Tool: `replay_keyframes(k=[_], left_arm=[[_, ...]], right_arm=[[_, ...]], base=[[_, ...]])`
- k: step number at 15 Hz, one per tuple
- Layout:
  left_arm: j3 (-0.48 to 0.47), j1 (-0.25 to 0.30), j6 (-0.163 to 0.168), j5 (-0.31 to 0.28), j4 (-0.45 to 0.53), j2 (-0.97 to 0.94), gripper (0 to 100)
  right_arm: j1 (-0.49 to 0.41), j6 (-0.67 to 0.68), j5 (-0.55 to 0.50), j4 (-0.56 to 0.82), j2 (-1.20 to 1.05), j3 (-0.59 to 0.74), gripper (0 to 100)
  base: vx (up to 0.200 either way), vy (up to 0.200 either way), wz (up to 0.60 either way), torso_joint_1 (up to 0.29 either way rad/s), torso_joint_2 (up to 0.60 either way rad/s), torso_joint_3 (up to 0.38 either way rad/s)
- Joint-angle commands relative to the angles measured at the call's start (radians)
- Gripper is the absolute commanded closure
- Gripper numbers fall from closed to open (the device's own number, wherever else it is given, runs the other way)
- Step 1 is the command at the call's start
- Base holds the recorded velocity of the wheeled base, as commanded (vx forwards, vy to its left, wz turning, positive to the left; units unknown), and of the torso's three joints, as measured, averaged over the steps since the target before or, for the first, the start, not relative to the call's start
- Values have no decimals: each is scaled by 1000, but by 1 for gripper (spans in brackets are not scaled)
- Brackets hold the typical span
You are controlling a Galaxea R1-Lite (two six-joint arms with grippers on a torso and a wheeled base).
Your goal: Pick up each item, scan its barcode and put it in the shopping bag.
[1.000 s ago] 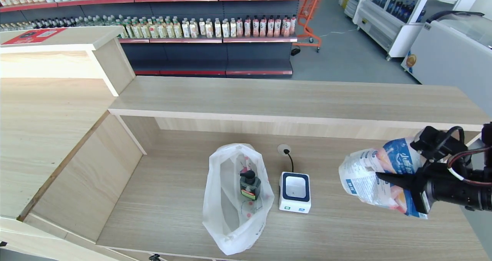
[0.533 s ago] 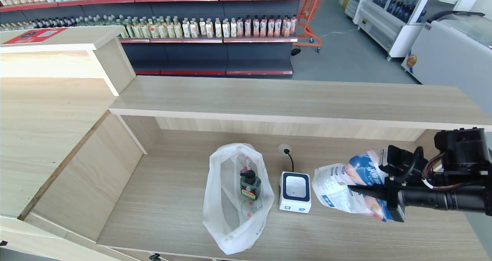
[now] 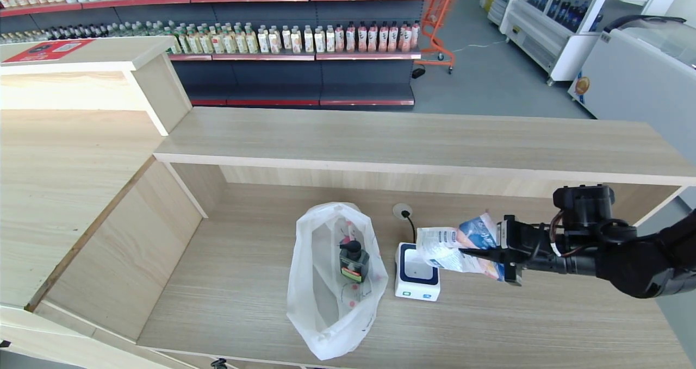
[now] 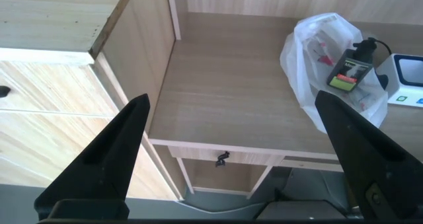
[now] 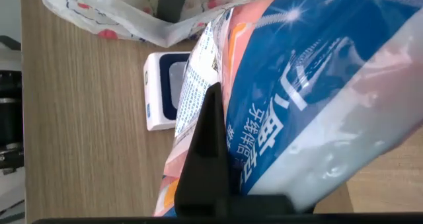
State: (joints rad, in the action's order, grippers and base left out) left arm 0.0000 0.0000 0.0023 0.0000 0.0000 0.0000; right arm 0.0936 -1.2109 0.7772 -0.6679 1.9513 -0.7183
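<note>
My right gripper (image 3: 485, 255) is shut on a blue, white and orange dental floss packet (image 3: 450, 243), held well above the counter with its white end over the scanner (image 3: 415, 280). The scanner is a small white box with a dark-framed window. In the right wrist view one dark finger (image 5: 209, 145) presses across the packet (image 5: 310, 98), and the scanner (image 5: 163, 92) lies beyond it. The white plastic shopping bag (image 3: 321, 304) stands open left of the scanner, with a dark pump bottle (image 3: 353, 261) inside. My left gripper (image 4: 238, 151) is open and holds nothing, off the counter's near left corner.
A raised wooden ledge (image 3: 413, 141) runs behind the counter and a side wall (image 3: 119, 249) closes its left end. A cable hole (image 3: 402, 211) sits behind the scanner. Bare counter (image 3: 544, 325) lies to the right of the scanner.
My right arm has carried the packet leftward and down, from the counter's right end to over the scanner. The shopping bag, bottle and scanner have stayed put.
</note>
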Motion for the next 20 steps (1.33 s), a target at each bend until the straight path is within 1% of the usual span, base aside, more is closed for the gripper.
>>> replay_keyframes(k=[1,2,4,6,9,12,15,20], left_arm=[[0,0,1,0,0,0,0],[0,0,-1,0,0,0,0],[0,0,1,0,0,0,0],[0,-2,-1,0,0,0,0],[0,0,1,0,0,0,0],[0,0,1,0,0,0,0],[0,0,1,0,0,0,0],[0,-2,-1,0,0,0,0]], right_arm=[[8,-24,14,-1,104,-52,100],[9,-24,19,-1,117,-72,100],[9,-26,65,-1,143,-105,100],[9,-35,96,-2,172,-115,100],[9,-115,151,-4,224,-136,100],[8,-138,157,-4,242,-141,100],[8,-154,162,-32,282,-194,100],[8,-154,169,-56,296,-194,100]], base=[[0,0,0,0,0,0],[0,0,0,0,0,0],[0,0,0,0,0,0],[0,0,0,0,0,0],[0,0,0,0,0,0],[0,0,0,0,0,0],[0,0,0,0,0,0],[0,0,0,0,0,0]])
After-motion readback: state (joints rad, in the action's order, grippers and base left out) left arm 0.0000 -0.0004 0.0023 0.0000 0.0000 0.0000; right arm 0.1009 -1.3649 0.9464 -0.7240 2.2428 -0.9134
